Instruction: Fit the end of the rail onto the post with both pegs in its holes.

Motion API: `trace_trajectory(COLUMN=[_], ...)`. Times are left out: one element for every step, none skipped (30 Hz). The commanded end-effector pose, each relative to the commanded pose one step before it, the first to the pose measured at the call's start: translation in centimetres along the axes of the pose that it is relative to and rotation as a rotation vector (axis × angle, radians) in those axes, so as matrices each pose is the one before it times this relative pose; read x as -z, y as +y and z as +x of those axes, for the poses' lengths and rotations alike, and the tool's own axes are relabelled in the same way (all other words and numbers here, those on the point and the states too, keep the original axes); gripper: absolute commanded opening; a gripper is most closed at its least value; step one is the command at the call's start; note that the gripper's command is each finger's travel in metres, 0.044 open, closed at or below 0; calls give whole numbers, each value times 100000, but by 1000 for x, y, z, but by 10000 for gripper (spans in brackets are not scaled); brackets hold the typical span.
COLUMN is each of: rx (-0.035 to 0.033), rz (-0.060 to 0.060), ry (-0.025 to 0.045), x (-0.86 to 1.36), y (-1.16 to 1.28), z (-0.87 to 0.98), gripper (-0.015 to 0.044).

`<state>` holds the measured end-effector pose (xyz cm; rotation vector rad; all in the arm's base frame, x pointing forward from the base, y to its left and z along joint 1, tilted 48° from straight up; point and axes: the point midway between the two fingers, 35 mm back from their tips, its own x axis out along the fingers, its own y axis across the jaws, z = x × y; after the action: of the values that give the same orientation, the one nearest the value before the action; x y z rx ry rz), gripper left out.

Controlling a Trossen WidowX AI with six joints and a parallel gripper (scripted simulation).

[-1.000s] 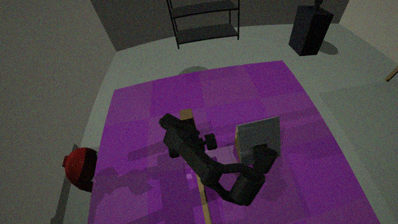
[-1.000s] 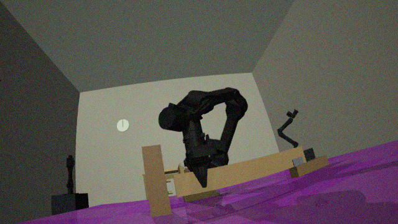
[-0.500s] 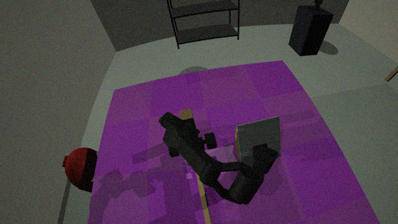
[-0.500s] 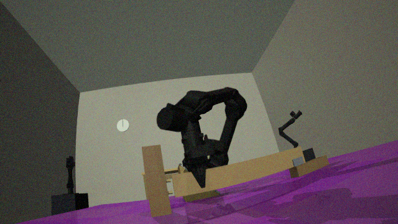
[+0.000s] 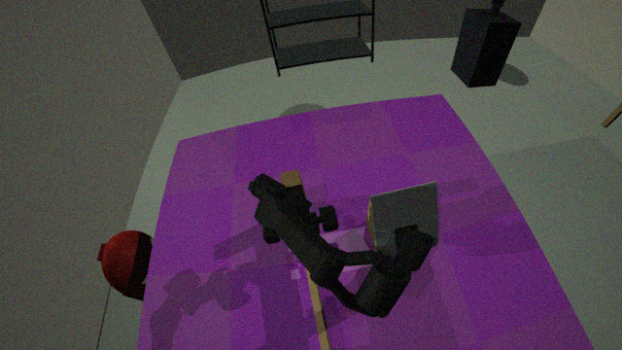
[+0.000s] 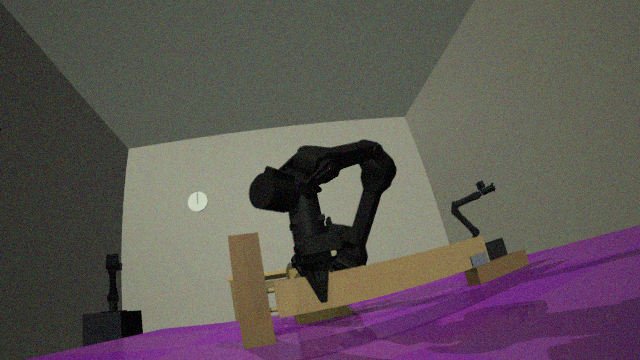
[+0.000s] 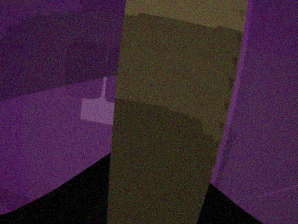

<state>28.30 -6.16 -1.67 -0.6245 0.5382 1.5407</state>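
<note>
The wooden post [image 5: 291, 178] [image 6: 252, 295] stands upright. The long wooden rail [image 5: 317, 308] [image 6: 400, 272] [image 7: 170, 75] has its near end just short of the post, with a narrow gap between them. Two pegs show in that gap and reach the rail's end; whether their tips are inside the holes I cannot tell. The near end is off the table. The far end sits at the grey bracket [image 6: 479, 259] on the low footboard block [image 6: 500, 267]. My gripper [image 6: 322, 287] [image 7: 145, 164] is shut on the rail close to its near end; in the top view the arm hides the fingers.
A grey panel [image 5: 403, 211] with a wooden edge stands beside the arm. An olive surface [image 6: 325, 315] shows below the rail. A red round object [image 5: 123, 262] is beyond the table's left edge. A black shelf [image 5: 321, 51] and dark pedestal [image 5: 483, 49] are in the background.
</note>
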Motion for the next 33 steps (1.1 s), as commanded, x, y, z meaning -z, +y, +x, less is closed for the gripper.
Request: trace_trajectory(rx=[909, 0, 0, 0, 0, 0, 0, 0, 0, 0, 0, 0, 0, 0, 0, 0, 0, 0, 0, 0, 0, 0, 0, 0, 0, 0, 0, 0, 0, 0, 0, 0, 0], rz=[-213, 0, 0, 0, 0, 0, 0, 0, 0, 0, 0, 0, 0, 0, 0, 0, 0, 0, 0, 0, 0, 0, 0, 0, 0, 0, 0, 0, 0, 0, 0, 0, 0], ry=[858, 1, 1, 1, 1, 2, 2, 1, 1, 1, 1, 1, 1, 1, 1, 1, 1, 1, 1, 1, 1, 1, 1, 1, 1, 1, 1, 1, 1, 1, 1, 1, 1], x=[364, 30, 29, 28, 30, 30, 31, 30, 28, 30, 29, 28, 29, 28, 27, 29, 28, 27, 28, 28, 27, 28, 28, 27, 28, 27, 26, 27, 28, 28, 29, 28, 27], y=[-149, 0, 0, 0, 0, 0, 0, 0, 0, 0, 0, 0, 0, 0, 0, 0, 0, 0, 0, 0, 0, 0, 0, 0, 0, 0, 0, 0, 0, 0, 0, 0, 0], z=[-352, -2, -2, -2, -1, -2, -1, -1, -1, 0, 0, 0, 0, 0, 0, 0, 0, 0, 0, 0, 0, 0, 0, 0, 0, 0, 0, 0, 0, -1, -1, -1, -1], gripper=[0, 0, 0, 0, 0, 0, 0, 0, 0, 0, 0, 0, 0, 0, 0, 0, 0, 0, 0, 0, 0, 0, 0, 0, 0, 0, 0, 0, 0, 0, 0, 0, 0])
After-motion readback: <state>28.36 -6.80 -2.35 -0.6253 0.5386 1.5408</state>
